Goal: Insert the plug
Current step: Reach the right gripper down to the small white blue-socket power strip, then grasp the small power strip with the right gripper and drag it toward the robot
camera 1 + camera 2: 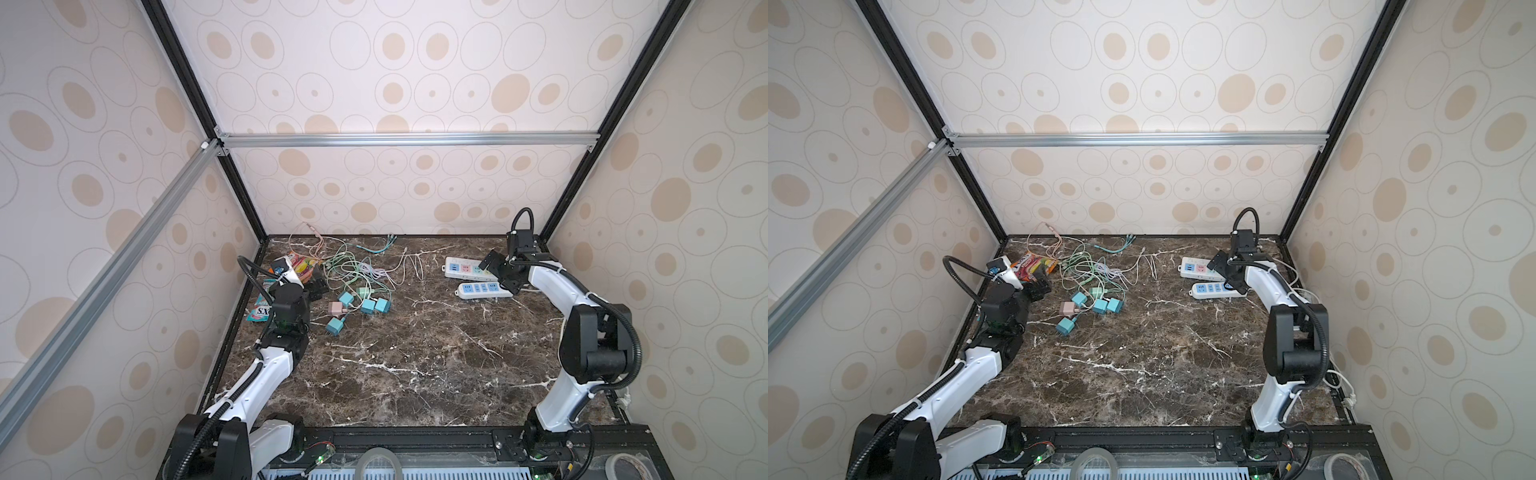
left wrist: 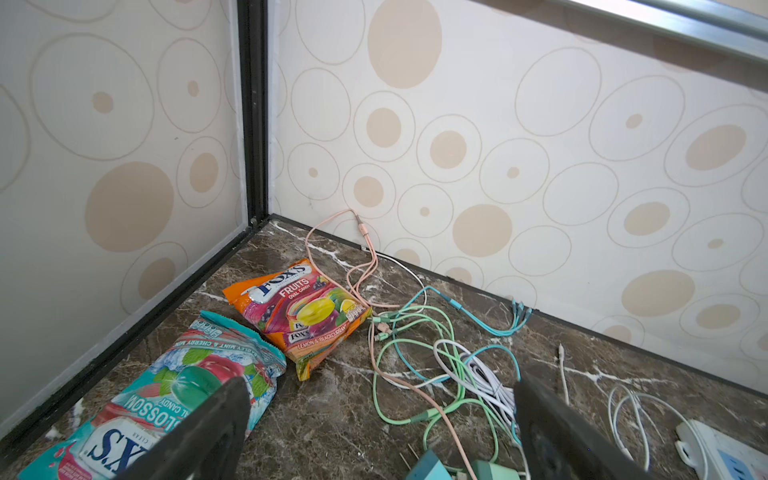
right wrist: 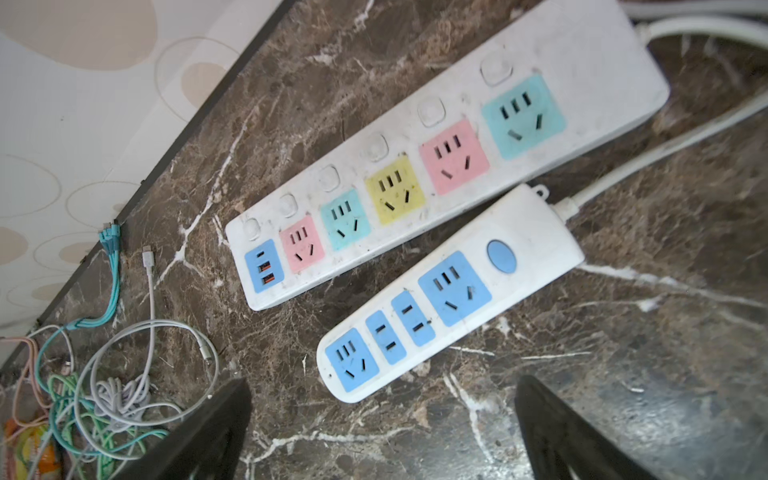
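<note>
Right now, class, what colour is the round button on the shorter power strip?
Blue button, clearest in the right wrist view.

This is a closed booth. The back wall (image 1: 390, 191), the left wall (image 1: 83, 216) and the right wall (image 1: 685, 216) are covered with a cream paper that has thin ring outlines and beige oval spots. A left black post (image 1: 239, 183) and a right black post (image 1: 570, 187) stand in the two back corners. A silver rail (image 1: 407, 139) runs across the back wall between them, and a second silver rail (image 1: 104, 281) goes along the left wall. The surface (image 1: 415, 357) is dark brown marble with white veins, and it has a black edge at the foot of the walls. The light is soft and even. The back wall above the rail is the brightest part.
</note>
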`<state>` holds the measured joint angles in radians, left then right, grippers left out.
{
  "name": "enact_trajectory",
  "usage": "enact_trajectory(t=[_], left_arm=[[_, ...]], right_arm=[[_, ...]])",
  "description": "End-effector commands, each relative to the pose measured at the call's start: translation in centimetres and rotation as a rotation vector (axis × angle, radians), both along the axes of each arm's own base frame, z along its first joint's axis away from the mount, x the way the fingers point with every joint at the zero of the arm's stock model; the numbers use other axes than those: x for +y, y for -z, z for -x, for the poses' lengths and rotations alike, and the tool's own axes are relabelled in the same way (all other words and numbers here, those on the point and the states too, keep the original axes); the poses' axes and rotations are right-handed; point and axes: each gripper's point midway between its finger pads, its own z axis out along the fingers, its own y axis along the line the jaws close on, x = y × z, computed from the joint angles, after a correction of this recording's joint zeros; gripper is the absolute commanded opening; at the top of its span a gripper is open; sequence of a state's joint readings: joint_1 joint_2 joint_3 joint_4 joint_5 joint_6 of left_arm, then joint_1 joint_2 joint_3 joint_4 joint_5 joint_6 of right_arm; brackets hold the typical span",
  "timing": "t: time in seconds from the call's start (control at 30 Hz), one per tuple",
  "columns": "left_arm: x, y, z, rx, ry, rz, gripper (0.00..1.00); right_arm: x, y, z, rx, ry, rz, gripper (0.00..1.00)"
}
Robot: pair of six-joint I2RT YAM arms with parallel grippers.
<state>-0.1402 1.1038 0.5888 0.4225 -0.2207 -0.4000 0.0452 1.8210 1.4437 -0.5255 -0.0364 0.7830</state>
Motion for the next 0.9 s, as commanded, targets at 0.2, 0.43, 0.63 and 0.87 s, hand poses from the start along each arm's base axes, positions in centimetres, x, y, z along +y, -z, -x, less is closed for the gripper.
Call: enact_trajectory(t=[0.2,0.43,0.63,0.87], left_arm=[[-0.5,1.0,1.6,0.078,0.048,0.021,0.99],[0.5,1.7,2.5,0.118,-0.002,0.003,0.98],[1.0,3.1,2.6,0.162,-0.029,-0.010,0.98],[1.2,4.1,2.5,0.198,-0.039,-0.020,0.99]], right_arm=[[1.6,3.6,-1.2,0.251,0.311,-0.270,0.98],[0.4,5.5,-1.4,0.349,0.439,-0.268,0.97],[-1.1,6.2,-1.5,0.371,0.504,-0.256,0.94],[-1.3,7.0,0.5,0.417,0.550,-0.272,0.91]])
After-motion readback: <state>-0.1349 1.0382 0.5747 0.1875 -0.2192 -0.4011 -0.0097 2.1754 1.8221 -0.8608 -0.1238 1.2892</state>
